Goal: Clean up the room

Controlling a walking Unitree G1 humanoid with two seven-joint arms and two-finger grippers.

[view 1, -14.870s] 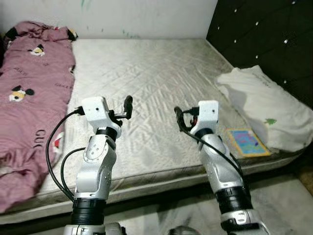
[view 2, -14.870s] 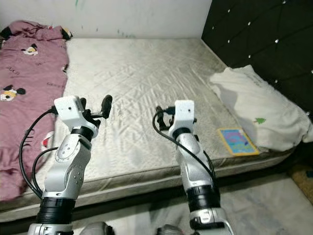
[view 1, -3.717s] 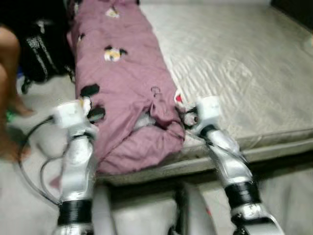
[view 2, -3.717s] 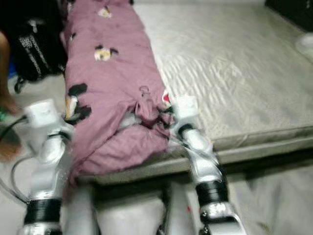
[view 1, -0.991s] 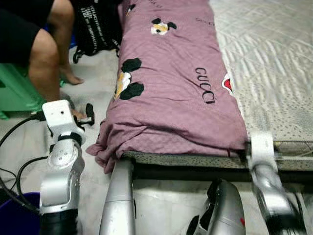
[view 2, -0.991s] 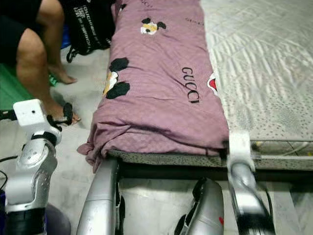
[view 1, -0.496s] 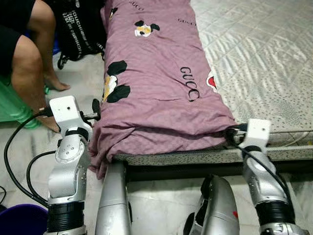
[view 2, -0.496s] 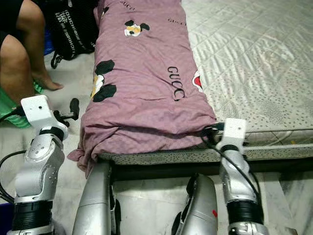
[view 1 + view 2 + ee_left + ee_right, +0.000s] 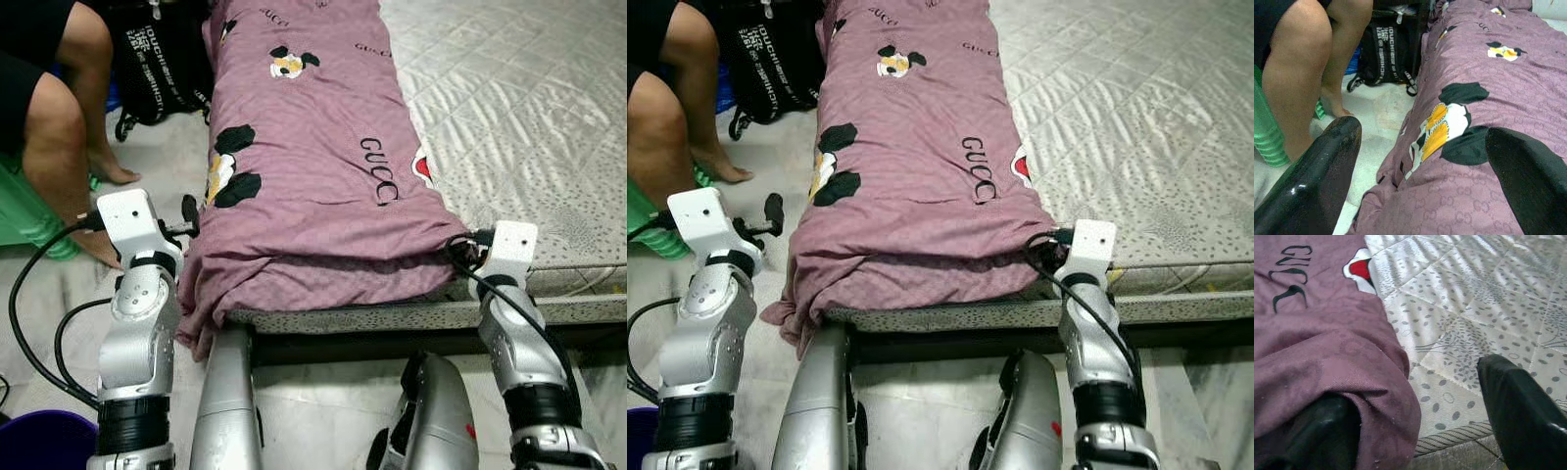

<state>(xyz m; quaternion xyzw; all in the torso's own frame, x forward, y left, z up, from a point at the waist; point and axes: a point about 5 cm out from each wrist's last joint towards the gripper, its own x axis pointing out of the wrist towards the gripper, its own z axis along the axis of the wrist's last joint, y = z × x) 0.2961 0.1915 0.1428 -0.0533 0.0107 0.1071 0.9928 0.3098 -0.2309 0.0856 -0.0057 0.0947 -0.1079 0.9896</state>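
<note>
At the mattress [image 9: 509,108] edge, right gripper [image 9: 1415,431] jaws spread, one hidden under blanket [image 9: 313,166]; left gripper [image 9: 1422,166] jaws wide.

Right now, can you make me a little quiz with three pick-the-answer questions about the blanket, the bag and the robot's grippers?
1. Where is the black backpack?
A. On the floor beside the bed
B. On the mattress
C. On top of the blanket

2. What colour is the blanket?
A. Green
B. Purplish pink
C. White

3. How is the right gripper?
A. Shut tight on nothing
B. Open at the blanket's corner
C. Holding a pillow

Answers:
1 A, it stands on the floor next to the person's legs.
2 B, purplish pink with cartoon patches.
3 B, its fingers are spread, one under the blanket edge, one over the mattress.
</note>
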